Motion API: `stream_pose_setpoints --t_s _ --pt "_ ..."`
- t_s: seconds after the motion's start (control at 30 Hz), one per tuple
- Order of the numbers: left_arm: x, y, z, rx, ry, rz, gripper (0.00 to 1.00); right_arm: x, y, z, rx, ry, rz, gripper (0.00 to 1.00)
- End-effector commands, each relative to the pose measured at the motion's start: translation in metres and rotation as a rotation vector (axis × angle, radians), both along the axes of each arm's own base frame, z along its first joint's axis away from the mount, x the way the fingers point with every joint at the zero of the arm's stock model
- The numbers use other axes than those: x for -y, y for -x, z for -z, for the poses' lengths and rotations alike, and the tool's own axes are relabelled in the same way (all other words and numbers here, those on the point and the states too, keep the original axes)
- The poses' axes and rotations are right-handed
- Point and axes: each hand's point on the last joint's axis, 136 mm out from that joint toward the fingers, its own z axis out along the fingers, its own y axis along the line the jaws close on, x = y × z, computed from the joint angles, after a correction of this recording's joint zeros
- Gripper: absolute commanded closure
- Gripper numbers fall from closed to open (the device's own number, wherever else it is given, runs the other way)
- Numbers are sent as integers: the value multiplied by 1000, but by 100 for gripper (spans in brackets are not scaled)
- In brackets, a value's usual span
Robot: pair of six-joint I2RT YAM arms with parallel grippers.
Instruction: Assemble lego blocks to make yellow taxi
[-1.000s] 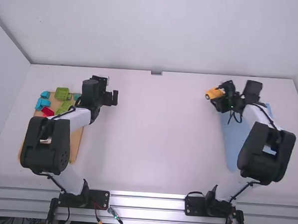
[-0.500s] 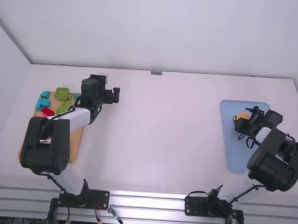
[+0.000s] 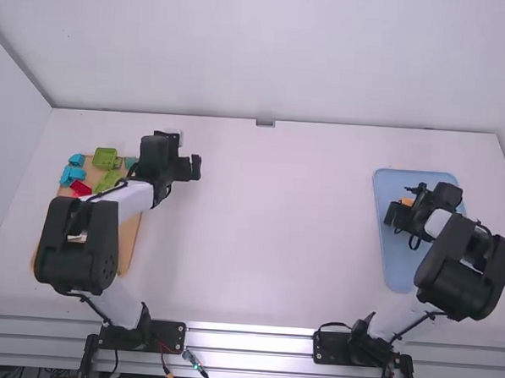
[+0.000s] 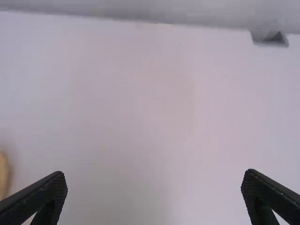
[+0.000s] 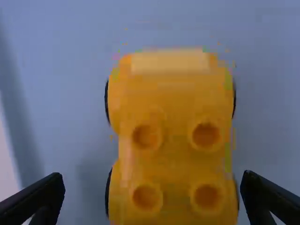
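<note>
Sitting in blue tray: yellow car under R gripper

Car (image 5: 173,101) lies on the blue tray (image 3: 395,268), studded side facing the R wrist cam. Body's orange-yellow w/ four round studs in two rows of two, a flat paler strip across one end, & black wheel edges peeking out at both flanks. Outline bulges at the wheels & narrows btwn them. In the high view only a bit of it shows by the gripper.

R gripper (image 3: 403,202): fingers spread wide, w/ the car btwn them in its wrist view. L gripper (image 3: 187,154): fingers also wide apart, over the white table (image 3: 267,232), beside the wooden board (image 3: 131,233).

On the board's far part, w/ the L arm partly in the way: green blocks (image 3: 106,158), blue blocks (image 3: 72,175) & a red block (image 3: 80,188) near them.
</note>
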Motion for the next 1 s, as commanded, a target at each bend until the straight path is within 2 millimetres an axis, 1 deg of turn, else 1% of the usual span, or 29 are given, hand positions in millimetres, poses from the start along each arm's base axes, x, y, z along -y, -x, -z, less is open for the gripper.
stream_pose_setpoints --t_s 0.0,0.03,0.07,0.1,0.13,0.2,0.23,0.27,0.3,0.33,0.37,0.4,0.43,0.47,0.5,0.53,0.57,0.6,0.63,0.73,0.8,0.9,0.97 --pt "8 -8 -31 38 -59 58 1 18 -19 -62 65 130 30 1" --pt "15 -7 -39 20 -87 94 1 15 -22 -83 64 156 22 1" --pt "18 -8 -43 14 -97 111 1 11 -25 -95 70 170 12 1" --pt "21 -8 -47 11 -105 123 1 10 -27 -102 73 179 8 1" --pt "27 -8 -56 9 -123 154 1 3 -34 -120 95 198 -10 1" --pt "37 -8 -74 21 -152 196 1 -10 -43 -150 138 228 -42 1" --pt "40 -8 -81 28 -156 205 1 -15 -44 -159 152 234 -51 1" --pt "46 -9 -94 44 -169 228 1 -26 -49 -179 190 244 -75 1" --pt "54 -10 -112 64 -169 243 1 -37 -54 -205 240 257 -102 1" --pt "58 -10 -122 76 -165 246 1 -44 -58 -219 272 268 -120 1" --pt "59 -11 -127 82 -164 248 1 -49 -60 -227 292 274 -132 1" --pt "62 -11 -139 97 -164 253 1 -58 -64 -243 333 283 -151 1" --pt "65 -12 -156 119 -164 256 1 -73 -69 -267 392 292 -183 1" --pt "66 -12 -164 131 -164 258 1 -80 -70 -278 419 296 -196 1" --pt "66 -12 -166 134 -164 257 1 -82 -70 -280 426 296 -200 1" --pt "65 -13 -184 164 -164 253 1 -97 -70 -304 485 304 -227 1" --pt "65 -14 -193 181 -164 250 1 -106 -69 -318 520 306 -242 1" --pt "62 -14 -202 199 -164 237 1 -114 -68 -327 548 301 -256 2" --pt "58 -14 -203 203 -163 224 2 -117 -68 -328 556 294 -260 2" --pt "37 -12 -210 227 -157 143 5 -137 -65 -333 605 245 -288 6" --pt "27 -11 -213 238 -154 106 6 -145 -63 -335 626 223 -300 7" --pt "4 -7 -220 265 -146 19 10 -161 -58 -341 669 192 -306 11" --pt "-13 -2 -225 288 -136 -44 13 -162 -53 -345 700 174 -286 14"
